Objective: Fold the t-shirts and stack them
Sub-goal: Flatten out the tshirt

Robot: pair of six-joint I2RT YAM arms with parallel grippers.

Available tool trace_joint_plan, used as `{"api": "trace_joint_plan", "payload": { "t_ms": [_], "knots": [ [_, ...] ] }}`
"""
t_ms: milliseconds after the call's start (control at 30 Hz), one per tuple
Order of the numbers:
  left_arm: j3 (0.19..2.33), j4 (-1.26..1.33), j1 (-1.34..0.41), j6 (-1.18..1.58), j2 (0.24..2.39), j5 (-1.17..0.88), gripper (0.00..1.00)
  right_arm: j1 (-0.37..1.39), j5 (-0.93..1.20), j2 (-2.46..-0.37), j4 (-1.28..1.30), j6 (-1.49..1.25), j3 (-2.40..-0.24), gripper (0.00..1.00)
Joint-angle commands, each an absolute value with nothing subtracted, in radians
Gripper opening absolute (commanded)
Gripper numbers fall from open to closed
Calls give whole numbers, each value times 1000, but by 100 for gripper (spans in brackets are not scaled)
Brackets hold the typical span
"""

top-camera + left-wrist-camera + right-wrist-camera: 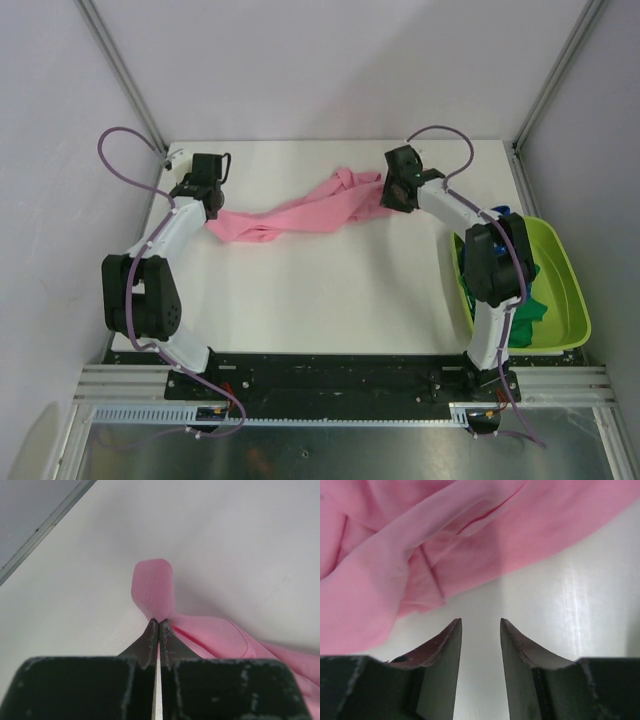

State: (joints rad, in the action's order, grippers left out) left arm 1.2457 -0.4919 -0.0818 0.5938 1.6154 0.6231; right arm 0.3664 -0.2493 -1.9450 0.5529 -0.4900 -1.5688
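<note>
The light pink t-shirt [300, 213] lies bunched and stretched in a band across the back of the white table. My left gripper [213, 212] is shut on its left end; in the left wrist view [159, 621] a pink fold [154, 585] sticks out past the closed tips. My right gripper [392, 192] is open at the shirt's right end; in the right wrist view [480, 621] the pink cloth [420, 545] lies just beyond the empty fingers. Dark green [528, 300] and royal blue [500, 212] shirts lie in the tub, partly hidden by the right arm.
A lime-green plastic tub [568, 290] stands at the table's right edge beside the right arm. Metal frame posts [125, 70] rise at the back corners. The table's front edge meets a black base rail [330, 375].
</note>
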Motion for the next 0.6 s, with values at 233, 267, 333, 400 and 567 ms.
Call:
{"api": "trace_joint_plan", "payload": {
  "t_ms": [233,267,333,400,567],
  "knots": [
    [1261,-477,-72,597,1599,623,0,386,-46,-2015,213,-558,-1472,43],
    [1261,-476,-72,597,1599,621,0,386,-47,-2019,206,-555,-1473,43],
    [1261,-477,-72,596,1600,622,0,388,-49,-2021,200,-550,-1478,43],
    [1261,-477,-73,597,1601,623,0,388,-47,-2028,202,-546,-1487,43],
    [1262,-477,-72,597,1601,619,0,398,-44,-2068,233,-528,-1543,43]
  ]
}}
